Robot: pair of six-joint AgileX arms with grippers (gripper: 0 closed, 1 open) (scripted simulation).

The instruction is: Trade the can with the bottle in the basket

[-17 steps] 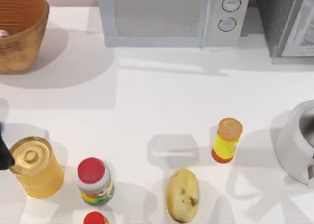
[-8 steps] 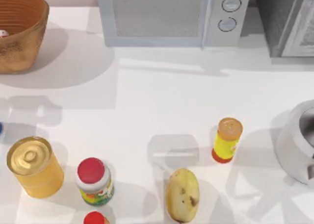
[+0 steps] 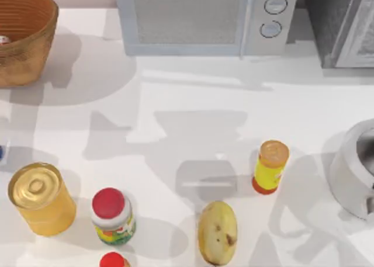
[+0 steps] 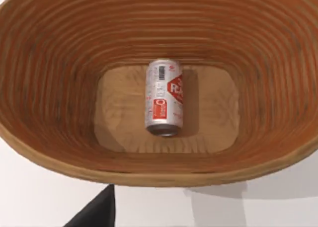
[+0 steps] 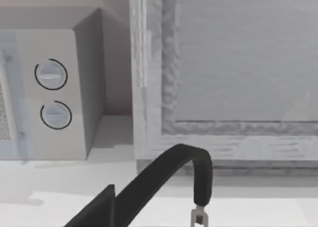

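The orange-brown woven basket [image 3: 23,39] stands at the table's far left corner. In the left wrist view I look straight down into the basket [image 4: 59,63]. The small white can with red markings [image 4: 163,98] lies on its side on the basket floor. A corner of the can [image 3: 3,40] peeks over the rim in the top view. A dark part of my left gripper [image 4: 97,213] hangs over the basket's near rim, well above the can. A blue sliver of the bottle [image 3: 1,153] shows at the left edge. My right gripper [image 5: 97,209] faces the grey cabinet.
A golden tin [image 3: 41,200], red-capped jar [image 3: 112,217], second red cap [image 3: 114,260], potato [image 3: 217,232] and yellow bottle [image 3: 270,166] stand along the front. The microwave [image 3: 204,18] is at the back, a grey pot [image 3: 353,170] at the right, and a grey cabinet [image 3: 345,24] behind it.
The left arm's dark tip beside the golden tin one second ago has left the top view. Arm shadows now spread over the table's middle. No object has moved.
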